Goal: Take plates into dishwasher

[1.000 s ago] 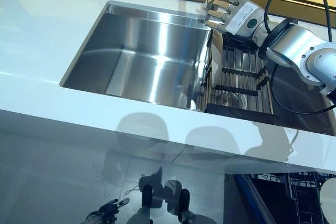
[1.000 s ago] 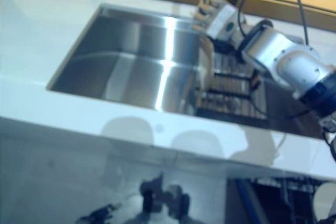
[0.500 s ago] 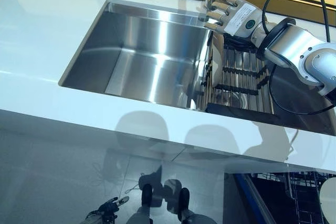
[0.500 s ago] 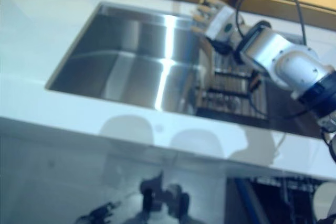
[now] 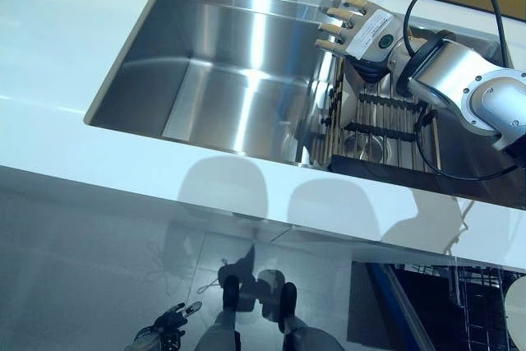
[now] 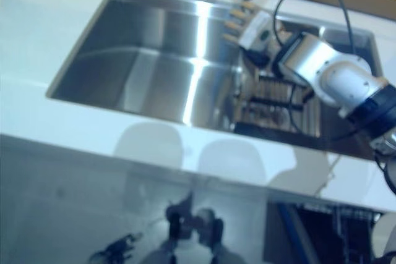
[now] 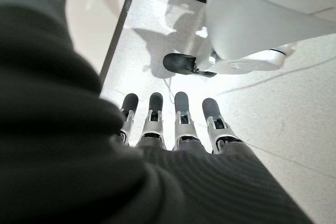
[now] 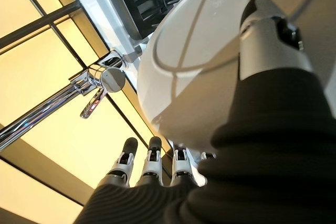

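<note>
Silver-fingered, the right hand (image 5: 355, 29) reaches for a round white plate (image 8: 210, 61) with thumb and straight fingers spread, above the dark slatted rack (image 5: 386, 121) in the stainless-steel sink (image 5: 222, 80) of the white table (image 5: 49, 47). The left hand (image 7: 178, 124) hangs loose, holding nothing. Reaching step; next, grip and carry it to the dishwasher rack (image 5: 472, 306) low on the right.
</note>
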